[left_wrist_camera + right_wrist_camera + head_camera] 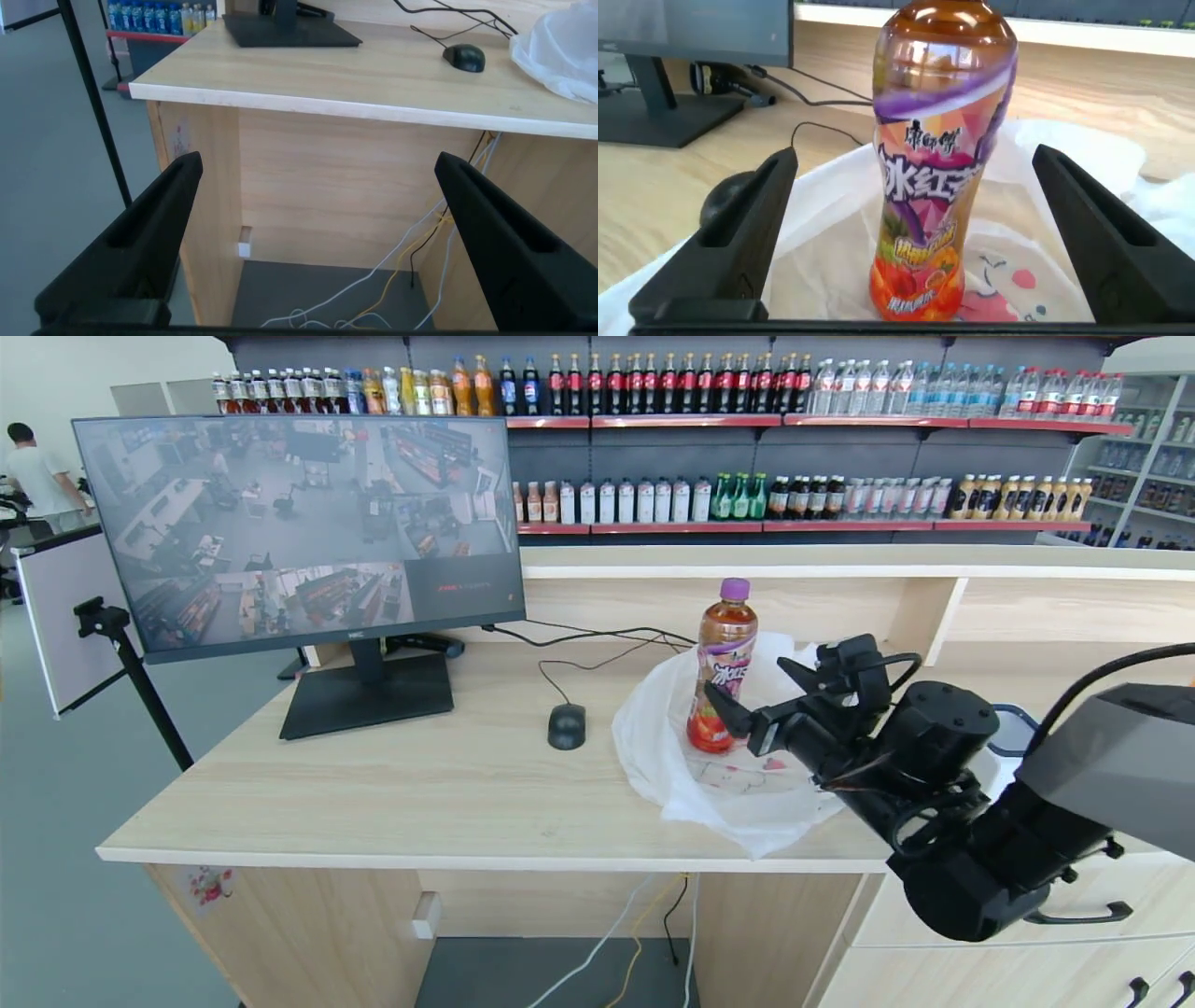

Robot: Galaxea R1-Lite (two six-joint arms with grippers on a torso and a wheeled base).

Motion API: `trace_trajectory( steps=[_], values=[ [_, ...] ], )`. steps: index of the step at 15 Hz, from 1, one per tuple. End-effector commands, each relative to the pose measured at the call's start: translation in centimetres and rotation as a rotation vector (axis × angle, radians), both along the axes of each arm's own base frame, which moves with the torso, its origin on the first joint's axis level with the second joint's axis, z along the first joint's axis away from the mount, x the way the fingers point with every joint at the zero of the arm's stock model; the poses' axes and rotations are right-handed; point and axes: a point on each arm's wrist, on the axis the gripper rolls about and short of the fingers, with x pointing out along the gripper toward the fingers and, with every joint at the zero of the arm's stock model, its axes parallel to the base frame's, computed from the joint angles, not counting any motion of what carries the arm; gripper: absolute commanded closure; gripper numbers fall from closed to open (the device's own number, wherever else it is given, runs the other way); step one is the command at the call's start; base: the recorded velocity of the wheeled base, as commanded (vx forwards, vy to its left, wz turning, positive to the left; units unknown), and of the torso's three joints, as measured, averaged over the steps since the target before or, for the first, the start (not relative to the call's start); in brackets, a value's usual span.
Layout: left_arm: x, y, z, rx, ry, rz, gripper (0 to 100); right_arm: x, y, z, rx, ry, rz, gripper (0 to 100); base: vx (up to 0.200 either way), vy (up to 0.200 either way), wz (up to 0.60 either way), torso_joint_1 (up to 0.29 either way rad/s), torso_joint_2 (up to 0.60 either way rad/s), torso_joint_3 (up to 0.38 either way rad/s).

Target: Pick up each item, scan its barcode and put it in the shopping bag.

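Your right claw point(754, 686) is spread open and faces the purple-capped drink bottle point(721, 672). The bottle stands upright on the white shopping bag point(719, 793), just ahead between the fingers. Your left claw point(318, 177), also open, hangs well apart from the bottle, below the tabletop point(420, 793).

Right arm point(943, 803) extends in from the right above the tabletop point(420, 784); right pincer point(761, 693) held level, jaws spread wide; left pincer point(318, 163) hangs low before the tabletop's front edge, jaws likewise wide apart.
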Motion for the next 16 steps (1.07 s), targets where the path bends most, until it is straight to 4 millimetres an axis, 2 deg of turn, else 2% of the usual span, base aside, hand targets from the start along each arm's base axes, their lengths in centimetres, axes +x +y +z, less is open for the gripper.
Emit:
trace_trajectory(
  steps=[1,3,5,8,9,11,16],
  values=[
    [0.0,0.0,0.0,-0.001,-0.001,0.0,0,-3.5,-1.5,2.6,0.006,-0.024,-0.006,0,0.0,0.0,0.0,0.0,0.0,0.0],
    [0.0,0.0,0.0,0.001,-0.001,0.0,0,-6.1,-2.6,3.2,0.005,-0.006,-0.034,0,0.0,0.0,0.0,0.0,0.0,0.0],
    [0.0,0.0,0.0,0.001,-0.001,0.0,0,-7.4,-3.0,4.1,0.015,-0.025,-0.043,0,0.0,0.0,0.0,0.0,0.0,0.0],
    [0.0,0.0,0.0,0.002,0.0,-0.002,0,-10.6,-4.4,3.2,-0.01,0.036,-0.047,0,0.0,0.0,0.0,0.0,0.0,0.0],
    [0.0,0.0,0.0,0.002,0.0,-0.002,0,-11.2,-4.8,3.7,-0.003,0.022,-0.057,0,0.0,0.0,0.0,0.0,0.0,0.0],
    [0.0,0.0,0.0,0.002,0.0,-0.002,0,-12.2,-5.2,4.0,0.004,0.015,-0.086,0,0.0,0.0,0.0,0.0,0.0,0.0],
    [0.0,0.0,0.0,0.002,-0.001,-0.002,0,-11.6,-5.5,4.5,0.017,-0.006,-0.105,0,0.0,0.0,0.0,0.0,0.0,0.0]
  ],
)
